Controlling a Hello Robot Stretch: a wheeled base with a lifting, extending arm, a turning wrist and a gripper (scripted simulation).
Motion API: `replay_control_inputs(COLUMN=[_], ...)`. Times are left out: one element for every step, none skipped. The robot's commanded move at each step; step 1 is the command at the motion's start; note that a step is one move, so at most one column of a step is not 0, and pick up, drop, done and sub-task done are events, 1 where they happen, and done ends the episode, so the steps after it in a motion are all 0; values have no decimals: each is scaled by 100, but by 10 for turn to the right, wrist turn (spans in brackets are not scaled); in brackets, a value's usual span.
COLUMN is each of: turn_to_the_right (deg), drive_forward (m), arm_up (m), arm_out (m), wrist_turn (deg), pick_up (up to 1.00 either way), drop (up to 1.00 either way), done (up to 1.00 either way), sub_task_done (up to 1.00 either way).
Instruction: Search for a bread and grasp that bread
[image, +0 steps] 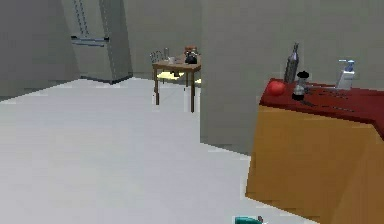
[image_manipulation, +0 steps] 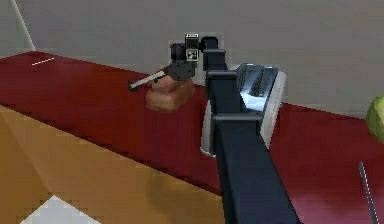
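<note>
A brown, rounded lump that looks like a bread loaf (image_manipulation: 170, 96) lies on the dark red countertop (image_manipulation: 80, 95) in the arm side view. The dark arm bar (image_manipulation: 235, 130) rises from the bottom edge to two white marker squares. Left of them sits my gripper (image_manipulation: 142, 83), its thin fingers (image_manipulation: 150, 78) slanting down to the left just above the loaf. Since the loaf rests on the counter right at the gripper, I cannot tell whether it holds anything.
A silver toaster-like appliance (image_manipulation: 255, 95) stands behind the arm, with a green round thing (image_manipulation: 378, 118) at the right edge. In the forward view, a red-topped orange cabinet (image: 320, 150) carries a bottle (image: 292, 63). Farther off stand a small wooden table (image: 176, 72) and a grey fridge (image: 95, 35), across bare floor.
</note>
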Motion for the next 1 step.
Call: replay_control_inputs(turn_to_the_right=[0], drive_forward=[0], arm_up=[0], arm_out=[0], wrist_turn=[270], pick_up=[0], drop=[0], done=[0], sub_task_done=[0])
